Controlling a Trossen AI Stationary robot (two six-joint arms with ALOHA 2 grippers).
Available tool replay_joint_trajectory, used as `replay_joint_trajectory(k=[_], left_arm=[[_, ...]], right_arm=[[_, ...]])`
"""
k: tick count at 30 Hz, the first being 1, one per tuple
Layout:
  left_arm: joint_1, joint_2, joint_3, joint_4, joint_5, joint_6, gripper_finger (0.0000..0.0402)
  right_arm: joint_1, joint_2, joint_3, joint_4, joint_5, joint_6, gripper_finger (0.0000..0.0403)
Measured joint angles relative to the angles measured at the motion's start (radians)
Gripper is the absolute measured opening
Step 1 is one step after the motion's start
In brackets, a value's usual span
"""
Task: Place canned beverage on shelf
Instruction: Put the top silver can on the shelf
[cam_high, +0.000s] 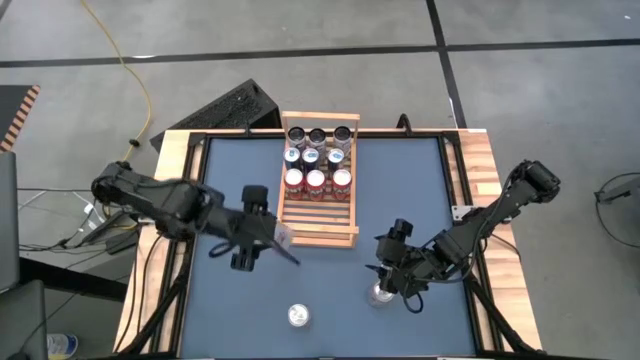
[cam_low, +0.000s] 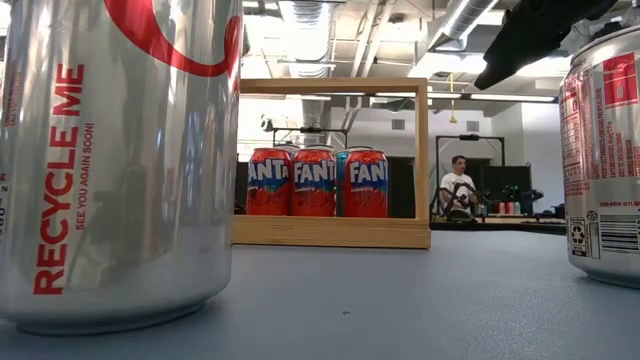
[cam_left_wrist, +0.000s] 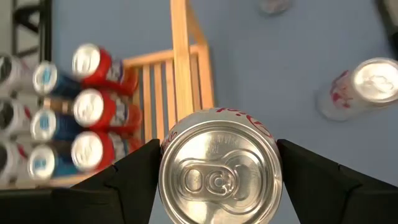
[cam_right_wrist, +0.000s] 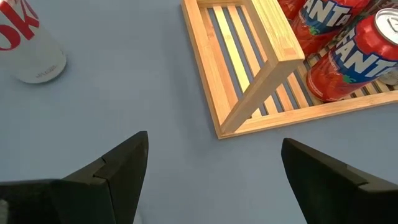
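Two dark jointed arms, left tool (cam_high: 262, 243) and right tool (cam_high: 392, 272) with broad black wedge-shaped fingers (cam_right_wrist: 112, 171)

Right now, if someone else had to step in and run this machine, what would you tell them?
Left jaws: shut on a silver can, held at the empty end of the shelf.
Right jaws: open, empty, beside a loose can on the table.
Shelf: nine cans fill the far end in three rows; the near slats are bare.
Done: one can picked up.
Left: set it on the bare slats, then likely fetch the loose can and another one near the table's front edge.
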Motion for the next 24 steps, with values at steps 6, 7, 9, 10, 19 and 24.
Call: replay_joint_trajectory(k=[6, 7, 9, 10, 19, 24], left_arm=[[0.144, -0.001, 0.063, 0.008, 0.093, 0.212, 0.0272], [0.175, 0.0, 0.063, 0.006, 0.105, 0.245, 0.0272], [0.241, 0.001, 0.063, 0.004, 0.138, 0.307, 0.0272], [0.273, 0.001, 0.063, 0.006, 0.162, 0.337, 0.0272], [0.524, 0.0, 0.056, 0.026, 0.331, 0.583, 0.0272], [0.591, 0.015, -0.013, 0.041, 0.42, 0.643, 0.0272]], right_arm=[[0.0, 0.0, 0.0, -0.022, 0.0, 0.0, 0.0337], [0.0, 0.0, 0.0, -0.023, 0.0, 0.0, 0.0337], [0.0, 0.0, 0.0, -0.025, 0.0, 0.0, 0.0337], [0.0, 0.0, 0.0, -0.025, 0.0, 0.0, 0.0337], [0.0, 0.0, 0.0, -0.022, 0.001, 0.001, 0.0337], [0.0, 0.0, 0.0, -0.02, 0.001, 0.018, 0.0337]])
